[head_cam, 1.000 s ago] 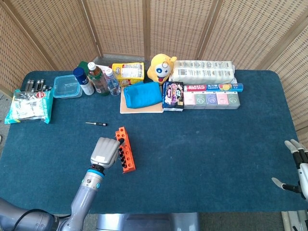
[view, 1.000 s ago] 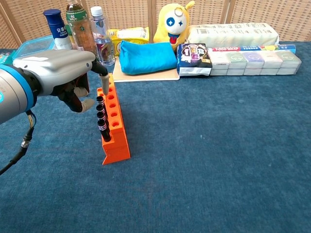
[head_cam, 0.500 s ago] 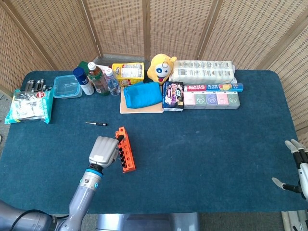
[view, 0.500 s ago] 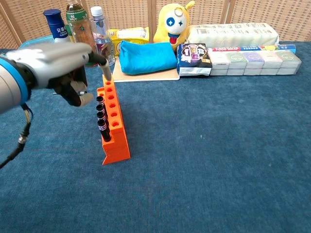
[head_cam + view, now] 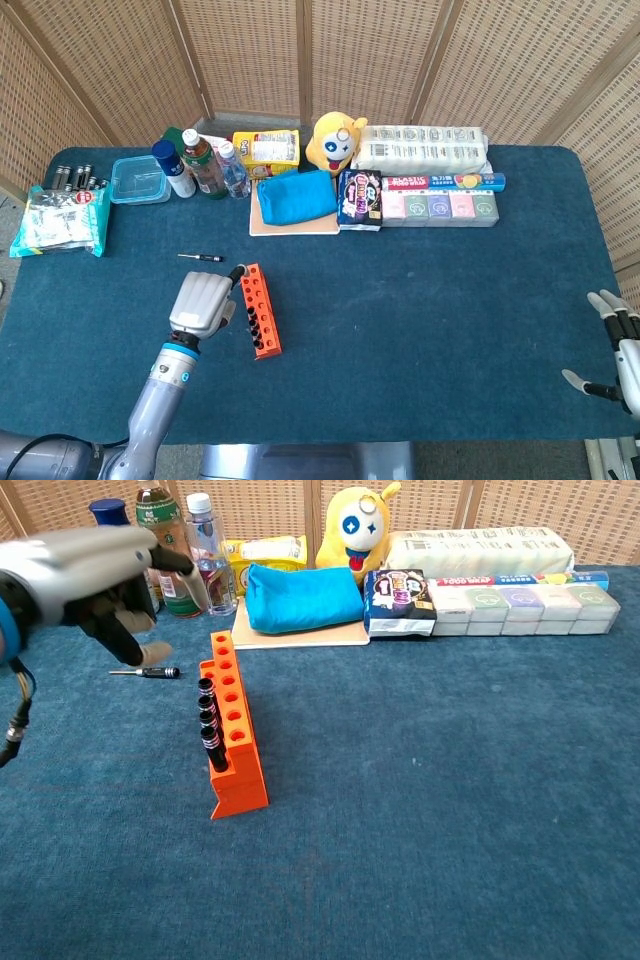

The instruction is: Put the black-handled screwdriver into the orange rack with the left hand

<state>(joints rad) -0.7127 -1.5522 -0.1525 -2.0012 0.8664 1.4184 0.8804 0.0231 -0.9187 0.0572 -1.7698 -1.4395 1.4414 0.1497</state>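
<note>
The black-handled screwdriver [image 5: 203, 257] [image 5: 148, 672] lies flat on the blue cloth, left of and behind the orange rack [image 5: 259, 311] [image 5: 231, 740]. The rack holds several black-handled tools in its left row. My left hand [image 5: 201, 304] [image 5: 95, 583] hovers above the cloth just left of the rack, fingers apart, nothing in it; in the chest view it sits above and slightly left of the screwdriver. My right hand [image 5: 617, 347] hovers open at the table's far right edge, away from everything.
Along the back stand bottles [image 5: 204, 164], a clear plastic box [image 5: 138, 179], a yellow plush toy [image 5: 337, 142], a blue pouch [image 5: 296, 196] on a board, snack packs and boxes [image 5: 440, 205]. A packet [image 5: 60, 222] with batteries lies at far left.
My left hand has risen and drawn back to the left, away from the rack, uncovering the screwdriver in the chest view. The right hand has stayed put.
</note>
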